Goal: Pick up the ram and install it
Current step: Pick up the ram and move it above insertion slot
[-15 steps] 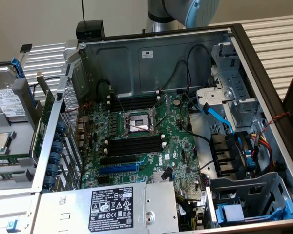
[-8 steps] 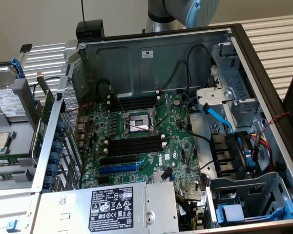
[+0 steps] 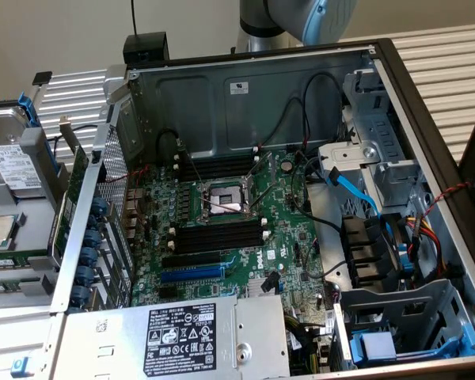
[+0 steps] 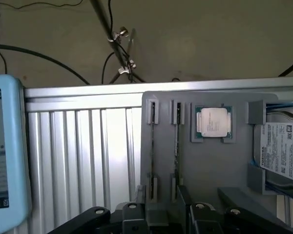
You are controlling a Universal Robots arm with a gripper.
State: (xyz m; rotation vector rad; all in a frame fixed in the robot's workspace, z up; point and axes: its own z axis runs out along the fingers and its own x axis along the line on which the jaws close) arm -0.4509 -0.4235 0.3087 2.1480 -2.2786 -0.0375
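Note:
The ram (image 4: 176, 146) stands on edge in a slot of the grey holder tray (image 4: 210, 165), seen as a thin dark line. A second similar thin stick (image 4: 152, 146) stands in the slot beside it. My gripper (image 4: 166, 217) hangs above the tray's near edge, close to those two slots, with its black links spread wide and nothing between them. In the exterior view the arm (image 3: 301, 20) rises behind the open computer case (image 3: 245, 95). Inside the case lie the green motherboard (image 3: 293, 229) and its empty black memory slots (image 3: 218, 236).
The tray (image 3: 32, 222) sits at the exterior view's left, beside the case. It also carries a processor chip (image 4: 212, 122) and a hard drive (image 4: 283, 146). A blue expansion slot (image 3: 191, 273), the processor socket (image 3: 222, 202), loose cables (image 3: 356, 194) and a power supply (image 3: 182, 332) crowd the case.

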